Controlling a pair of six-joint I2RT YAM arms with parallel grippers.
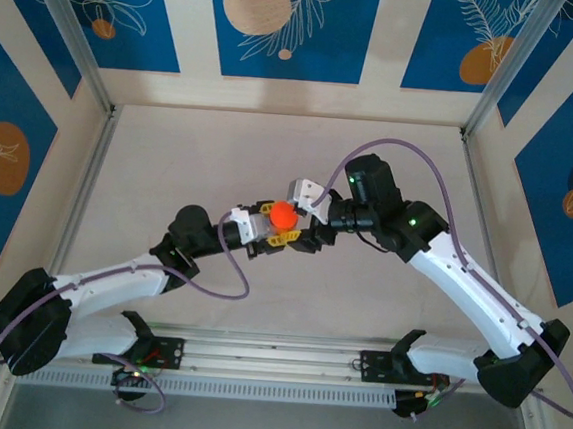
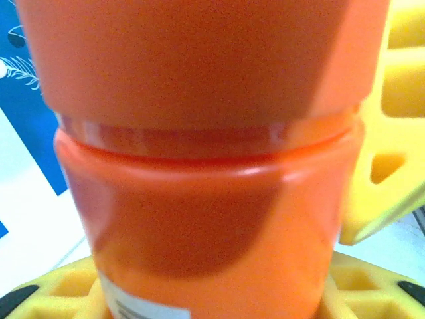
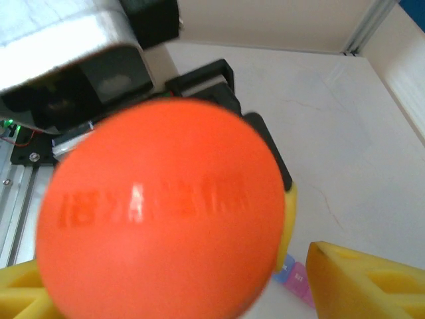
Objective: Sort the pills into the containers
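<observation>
Containers point(image 3: 299, 279) peek out as a purple & pink sliver low in the right wrist cam. They lie on the pale surface point(image 3: 345, 126) beneath the orange bottle point(image 1: 283, 214), seen btwn the edge of its cap point(image 3: 159, 212) & one yellow finger point(image 3: 362, 282) of the right gripper point(image 1: 304, 219). The rest of the strip is hidden behind the cap. In the top cam the bottle is held up off the surface near the ctr of the work area, w/ both arms meeting at it. Left gripper point(image 1: 268, 229) is closed tight on the bottle body. In the left wrist cam its yellow fingers point(image 2: 388, 133) sit vs the orange wall, one at the bottom left & one at the bottom right. The bottle stands upright in that view, cap on, w/ a white label point(image 2: 143, 309) corner at its base. Right gripper is parted, w/ a finger on either side of the round cap. A gap shows btwn the cap & the right-hand finger, so it has hold of nothing. Raised lettering on the cap top is too blurred to read. Bottle contents can't be made out thru the orange plastic.
</observation>
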